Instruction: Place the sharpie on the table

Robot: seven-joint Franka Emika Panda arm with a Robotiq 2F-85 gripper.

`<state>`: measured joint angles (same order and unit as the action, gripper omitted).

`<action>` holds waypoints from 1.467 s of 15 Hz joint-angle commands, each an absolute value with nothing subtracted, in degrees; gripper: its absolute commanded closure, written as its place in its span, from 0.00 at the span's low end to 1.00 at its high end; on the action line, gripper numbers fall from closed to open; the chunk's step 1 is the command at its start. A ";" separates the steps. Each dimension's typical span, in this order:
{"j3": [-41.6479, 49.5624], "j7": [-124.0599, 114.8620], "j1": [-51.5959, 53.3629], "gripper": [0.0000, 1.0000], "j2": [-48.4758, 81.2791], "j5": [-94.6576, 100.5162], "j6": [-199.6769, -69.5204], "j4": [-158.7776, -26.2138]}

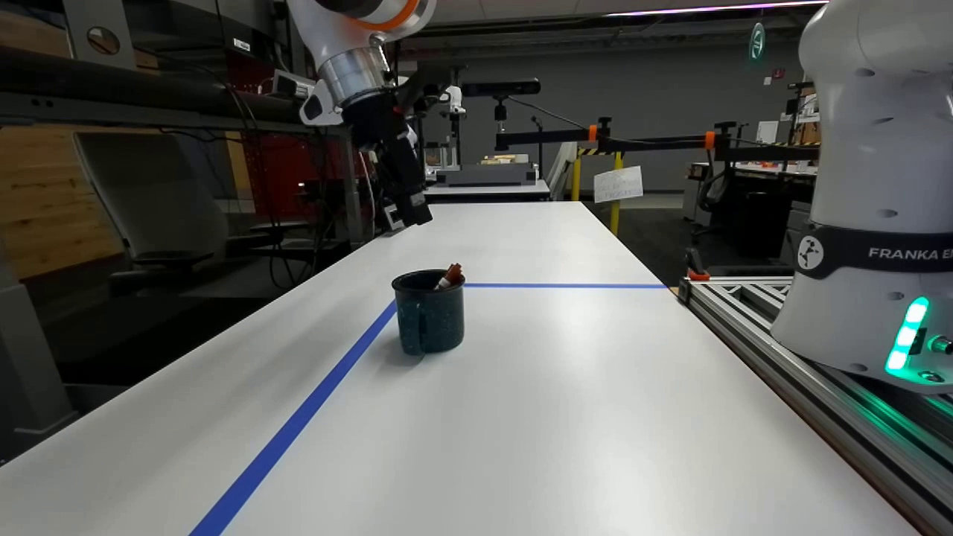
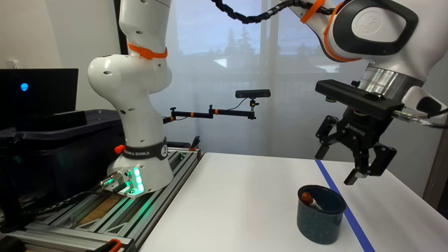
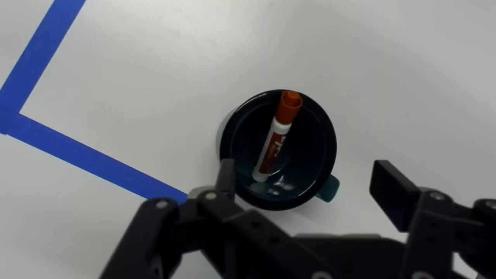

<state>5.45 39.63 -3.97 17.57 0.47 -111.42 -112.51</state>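
Note:
The sharpie, a white marker with an orange-red cap and a dark red label, leans inside the dark teal cup, cap up at the rim. It shows whole in the wrist view; only its upper part shows in both exterior views. The cup stands upright on the white table, also seen in an exterior view. My gripper is open and empty, above the table and higher than the cup. In the wrist view the gripper's left finger overlaps the cup's rim; the right finger is beyond the handle.
A long blue tape stripe runs along the table beside the cup; a thinner blue cross line meets it behind the cup. The metal-railed bench with the white robot base borders the table. A camera stands on a black arm at the back.

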 commanded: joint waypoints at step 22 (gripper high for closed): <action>2.23 24.60 -4.77 0.54 26.72 7.85 -107.88 -108.25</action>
<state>2.96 26.74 -4.54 25.37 5.98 -107.76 -109.70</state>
